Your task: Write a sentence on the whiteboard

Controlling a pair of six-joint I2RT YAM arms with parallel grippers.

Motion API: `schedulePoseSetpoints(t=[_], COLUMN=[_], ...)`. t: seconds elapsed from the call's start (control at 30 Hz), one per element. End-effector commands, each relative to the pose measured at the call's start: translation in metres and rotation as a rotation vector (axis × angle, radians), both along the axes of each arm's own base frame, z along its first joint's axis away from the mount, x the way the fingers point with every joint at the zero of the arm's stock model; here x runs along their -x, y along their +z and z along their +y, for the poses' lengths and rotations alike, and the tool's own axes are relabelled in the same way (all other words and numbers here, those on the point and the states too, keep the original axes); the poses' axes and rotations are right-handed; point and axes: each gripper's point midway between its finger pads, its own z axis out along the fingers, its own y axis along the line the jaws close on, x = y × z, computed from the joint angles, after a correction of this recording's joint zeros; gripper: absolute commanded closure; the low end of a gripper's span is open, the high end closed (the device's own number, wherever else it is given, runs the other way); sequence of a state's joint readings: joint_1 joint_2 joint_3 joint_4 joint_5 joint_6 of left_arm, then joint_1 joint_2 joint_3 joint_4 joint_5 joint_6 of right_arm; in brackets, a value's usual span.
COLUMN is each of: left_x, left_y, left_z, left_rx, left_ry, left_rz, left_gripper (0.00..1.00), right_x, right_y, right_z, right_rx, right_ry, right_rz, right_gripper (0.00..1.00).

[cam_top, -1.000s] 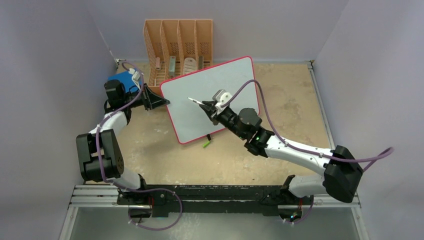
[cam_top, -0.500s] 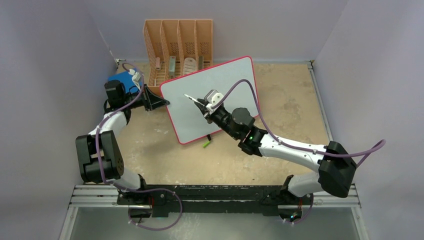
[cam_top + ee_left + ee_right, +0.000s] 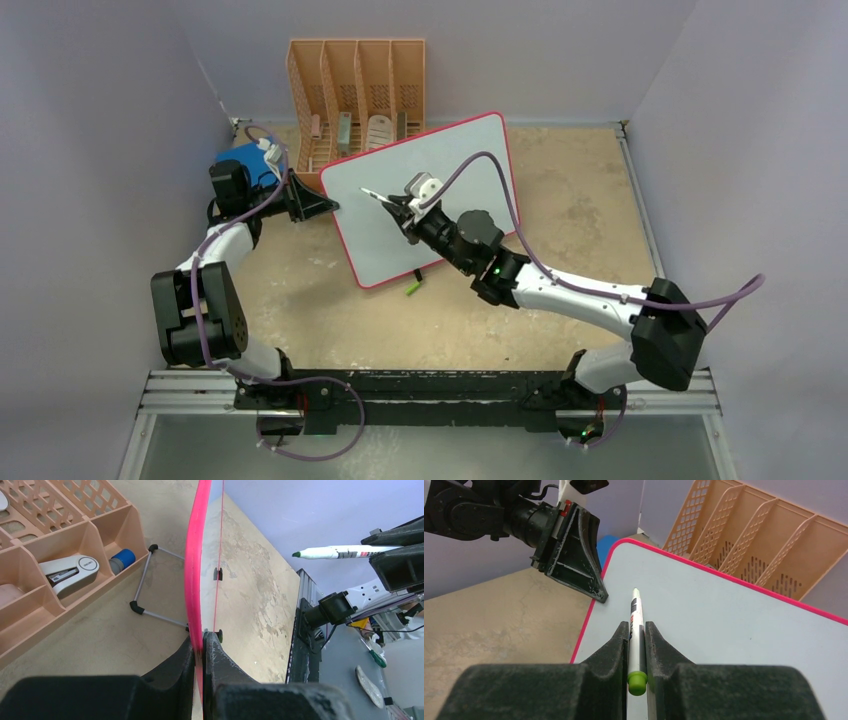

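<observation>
**Figure: start of the writing step.** The whiteboard [image 3: 470, 150] stands propped on its wire stand on the surface [image 3: 580, 200], just in front of the orange desk organizer [image 3: 356, 90]. Your left end effector [image 3: 202, 641] is pressed together on the board's pink rim at its left edge, steadying it. Your right end effector [image 3: 637, 630] pinches a green marker [image 3: 636, 611] between its 2 fingers, bare tip leading toward the board's upper left area. In the left wrist view the tip stands clear of the board face. No sentence shows on the white face yet, so the step in hand is judged to be the approach to the 1st stroke. A small green item, probably the cap [image 3: 411, 288], lies by the board's lower rim. Next, you need to bring the tip into light contact and keep the left clamp firm, since pen pressure could tip the board back.
</observation>
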State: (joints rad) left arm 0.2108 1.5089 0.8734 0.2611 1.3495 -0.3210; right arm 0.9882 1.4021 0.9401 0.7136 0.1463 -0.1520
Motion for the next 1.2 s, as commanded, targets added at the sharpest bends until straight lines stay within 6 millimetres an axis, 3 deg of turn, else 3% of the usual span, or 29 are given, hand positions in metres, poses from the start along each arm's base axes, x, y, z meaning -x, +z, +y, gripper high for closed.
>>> schedulePoseSetpoints(t=[0.0, 0.37, 0.73, 1.17], left_x=[-0.005, -0.005, -0.004, -0.004], left_y=[0.011, 0.012, 0.015, 0.017], left_z=[-0.003, -0.005, -0.005, -0.006], left_rx=[-0.035, -0.037, -0.042, -0.049], left_ry=[-0.008, -0.012, -0.01, -0.007], left_rz=[-0.091, -0.093, -0.107, -0.117], left_gripper=[1.0, 1.0, 1.0, 1.0], right_x=[-0.005, -0.014, -0.021, -0.026], right_y=[0.029, 0.018, 0.023, 0.028], right_z=[0.007, 0.013, 0.008, 0.018], right_rx=[-0.057, -0.049, -0.056, -0.035], right_ry=[-0.01, -0.011, -0.054, -0.056], right_rz=[-0.006, 0.039, 0.017, -0.011], right_gripper=[1.0, 1.0, 1.0, 1.0])
